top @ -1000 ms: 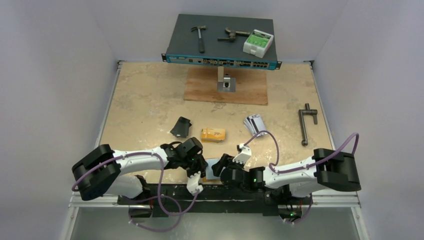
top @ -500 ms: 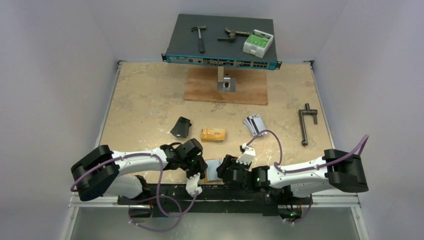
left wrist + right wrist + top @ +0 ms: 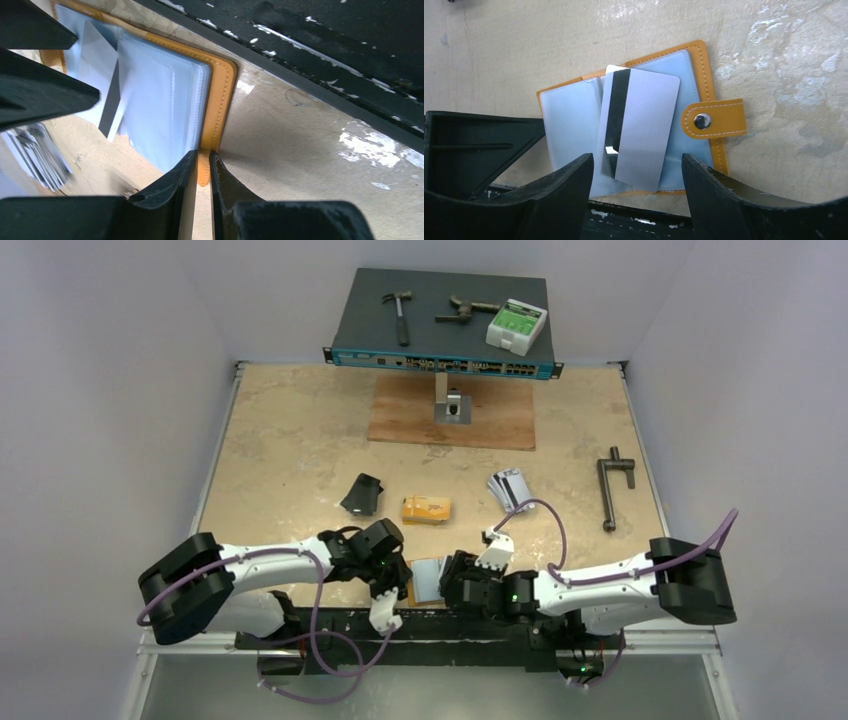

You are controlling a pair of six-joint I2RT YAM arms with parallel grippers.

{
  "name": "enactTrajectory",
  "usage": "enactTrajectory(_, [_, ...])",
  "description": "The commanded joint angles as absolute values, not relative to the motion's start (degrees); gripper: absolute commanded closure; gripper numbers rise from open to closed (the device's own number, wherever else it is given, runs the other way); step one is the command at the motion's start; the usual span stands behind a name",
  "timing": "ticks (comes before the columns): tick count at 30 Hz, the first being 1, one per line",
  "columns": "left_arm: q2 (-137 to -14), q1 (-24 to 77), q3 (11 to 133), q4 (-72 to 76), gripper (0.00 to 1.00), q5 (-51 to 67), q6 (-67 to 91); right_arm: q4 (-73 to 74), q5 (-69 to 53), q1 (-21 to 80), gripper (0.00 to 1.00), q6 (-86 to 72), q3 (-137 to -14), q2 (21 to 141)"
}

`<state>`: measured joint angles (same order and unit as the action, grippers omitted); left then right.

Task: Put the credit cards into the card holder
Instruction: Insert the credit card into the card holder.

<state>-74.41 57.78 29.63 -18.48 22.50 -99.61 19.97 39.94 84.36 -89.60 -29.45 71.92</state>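
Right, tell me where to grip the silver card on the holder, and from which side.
Probably its two long edges, from straight above. The card lies flat, stripe up, slightly tilted on the open holder, so its faces can't be pinched. The open right gripper straddles its narrow width. The left gripper pinches the holder's edge, which should steady it.

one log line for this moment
left gripper: shut on card holder edge | right gripper: open, straddling silver card | silver card: stripe up, across open card holder

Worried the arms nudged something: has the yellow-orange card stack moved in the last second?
No. The yellow-orange card stack lies just where it was, in the same spot in front of the wooden board.
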Motion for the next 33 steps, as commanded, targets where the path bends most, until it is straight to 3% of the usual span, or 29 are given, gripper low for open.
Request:
enactTrajectory(1, [-74.4,58.0,27.4,-24.2,0.85,23.1,-98.9,24.7,41.6,84.4,0.36,-93.1,-25.3,68.4])
enactTrajectory(11, [-74.2,58.1,27.3,-24.2,0.86,22.9,-99.6,15.3,45.2,84.1,0.48,-95.0,-16.8,55.7])
enactTrajectory(26, [-74.0,58.1,27.0,-23.4,0.86,23.2,-99.6,6.0,44.3,83.6,0.55,-94.7,-14.9,58.2])
enactTrajectory(30, [-73.9,58.2,27.0,-23.5,0.86,23.2,-99.6,4.2,44.3,83.3,0.61,-96.8,-14.1,60.0])
enactTrajectory(33, [-74.0,58.2,27.1,-23.5,0.87,23.1,-99.6,2.9,44.6,82.7,0.73,-96.9,-14.4,62.0])
